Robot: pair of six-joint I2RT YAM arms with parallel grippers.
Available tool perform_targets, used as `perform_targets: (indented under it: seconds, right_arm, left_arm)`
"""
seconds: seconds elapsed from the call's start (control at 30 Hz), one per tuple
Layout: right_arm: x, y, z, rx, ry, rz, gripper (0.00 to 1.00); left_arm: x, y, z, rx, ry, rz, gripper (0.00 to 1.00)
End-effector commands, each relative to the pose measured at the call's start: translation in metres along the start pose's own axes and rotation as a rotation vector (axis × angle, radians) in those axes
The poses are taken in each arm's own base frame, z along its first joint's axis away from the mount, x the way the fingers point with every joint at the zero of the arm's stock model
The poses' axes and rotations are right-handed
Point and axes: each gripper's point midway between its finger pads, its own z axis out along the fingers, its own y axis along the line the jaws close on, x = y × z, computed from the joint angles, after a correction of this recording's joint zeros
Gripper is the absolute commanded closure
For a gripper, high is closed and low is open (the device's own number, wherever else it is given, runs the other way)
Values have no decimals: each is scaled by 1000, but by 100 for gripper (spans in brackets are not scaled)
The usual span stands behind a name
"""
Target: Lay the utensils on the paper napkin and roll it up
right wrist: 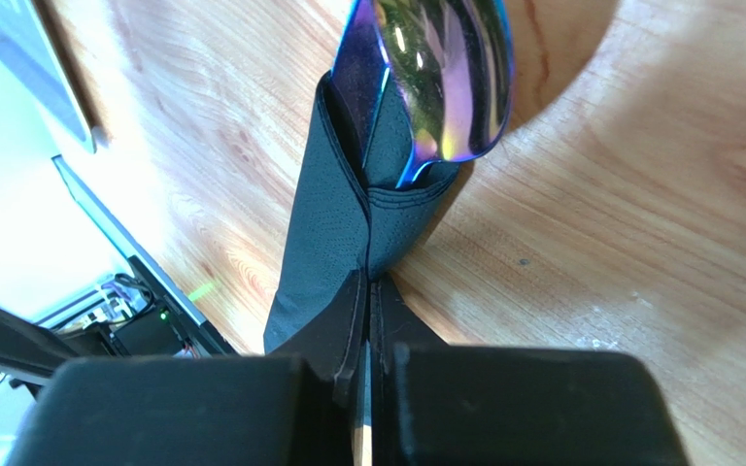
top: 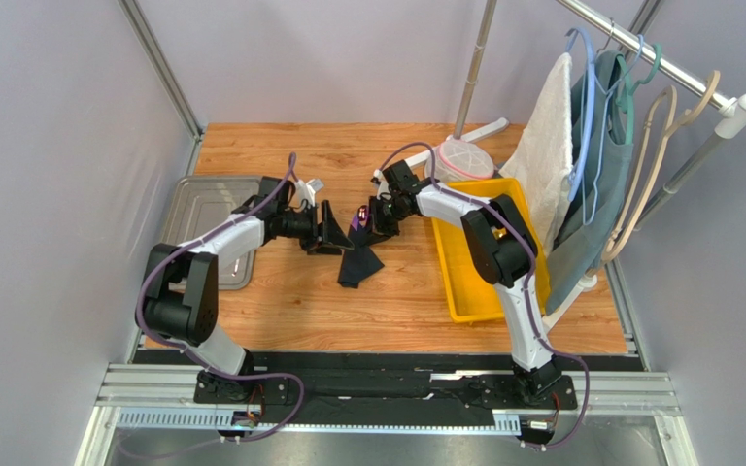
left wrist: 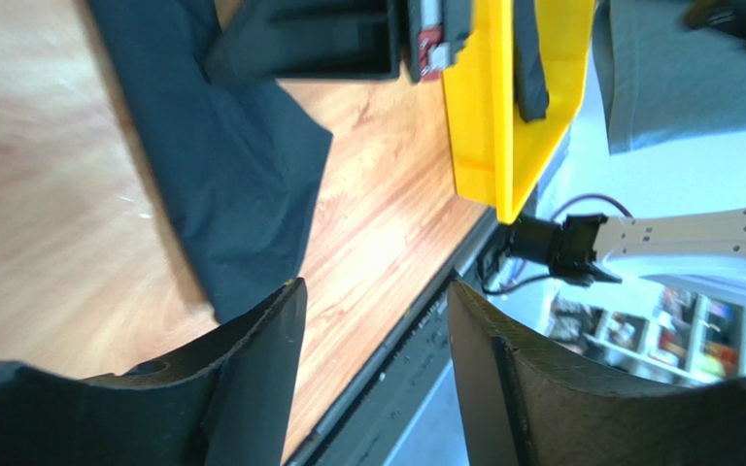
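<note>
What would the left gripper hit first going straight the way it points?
Probably the right gripper, which pinches the napkin wrapped round a spoon. The napkin's loose edge lies just beside that line; depth is unclear.

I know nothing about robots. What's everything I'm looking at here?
table: one, light wood, under everything.
paper napkin: one, black, mid-table, wrapped round the spoon.
spoon: one showing, iridescent purple bowl, poking from the napkin's top; anything else inside is hidden.
tray: one, grey metal, left edge.
bin: one, yellow, right side.
mesh item: one, white with pink rim, behind the bin.
clothes rail: one, metal, far right.
hangers: several, blue, green, beige, on the rail.
towel: one, white, hanging there.
garment: one, grey-blue, beside the towel.
left gripper: one, black, open, empty, beside the napkin.
right gripper: one, black, shut on the napkin.
</note>
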Motion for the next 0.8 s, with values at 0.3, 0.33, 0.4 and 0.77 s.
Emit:
perform_targets:
  seconds: [0.3,0.33,0.4,0.77]
  right_arm:
    - [-23,48,-34,-188,-134,-164,100]
    - [-24,47,-35,-189,-137,-166,100]
    - [-24,48,-36,-193,-137,-168,100]
    - [-26,64,-52,-226,-156,-224,100]
  left_arm:
    - [-36,-10,-71,-50,-251,209,32]
    - [-37,-12,-74,-53,-271,227,32]
    - [-38,-9,-76,-59,-295,236,32]
    - [-47,-8,-84,-53,-292,265,32]
